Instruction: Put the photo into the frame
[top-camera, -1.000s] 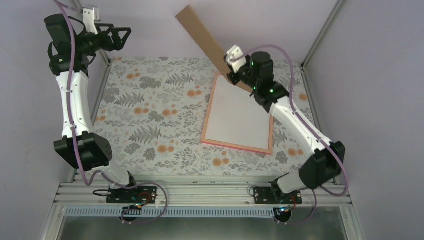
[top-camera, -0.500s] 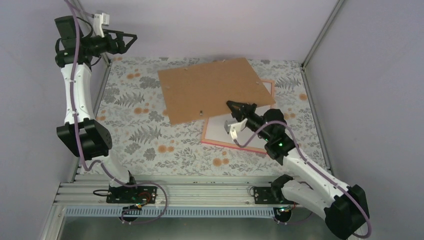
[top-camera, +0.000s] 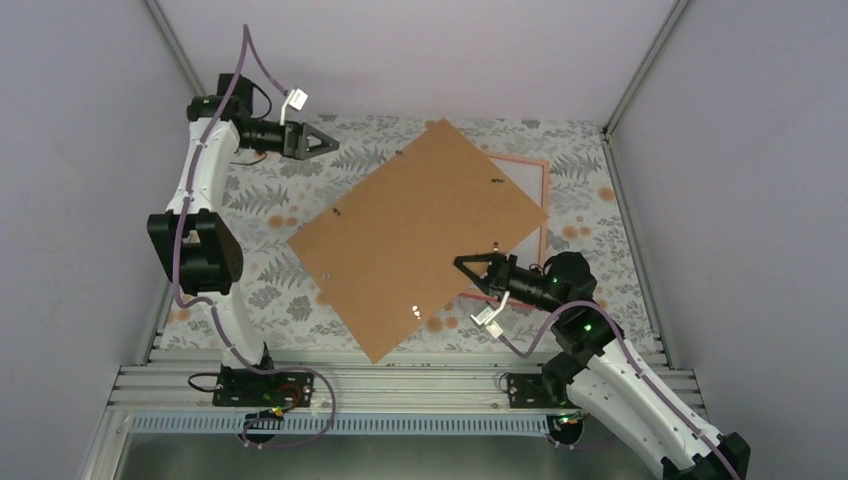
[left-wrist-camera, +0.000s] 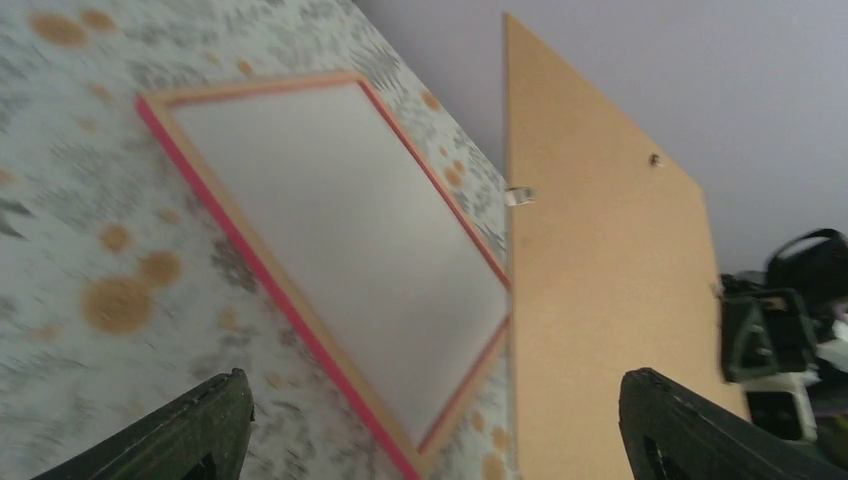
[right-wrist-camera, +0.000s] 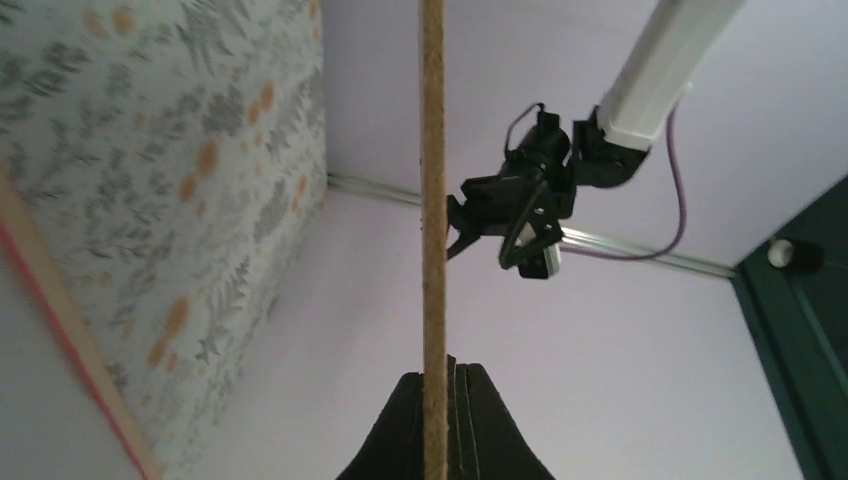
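Right gripper (right-wrist-camera: 437, 375) pinches the backing board (top-camera: 410, 235) above the frame (left-wrist-camera: 262, 262), the photo (left-wrist-camera: 340, 220) apparently seated face-down; squaring and lowering comes next, left gripper (top-camera: 322, 143) spread wide.

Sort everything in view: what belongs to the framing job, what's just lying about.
Job: pink frame; photo, white back up, inside it; cardboard backing board, held by right gripper.
Lying about: floral tablecloth; left gripper open, empty.

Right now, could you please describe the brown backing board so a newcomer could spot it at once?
Start at the floral table, then find the pink frame lying flat toward the right. Tilted above it, one edge pinched in the right hand, is the backing board: the only large brown sheet.
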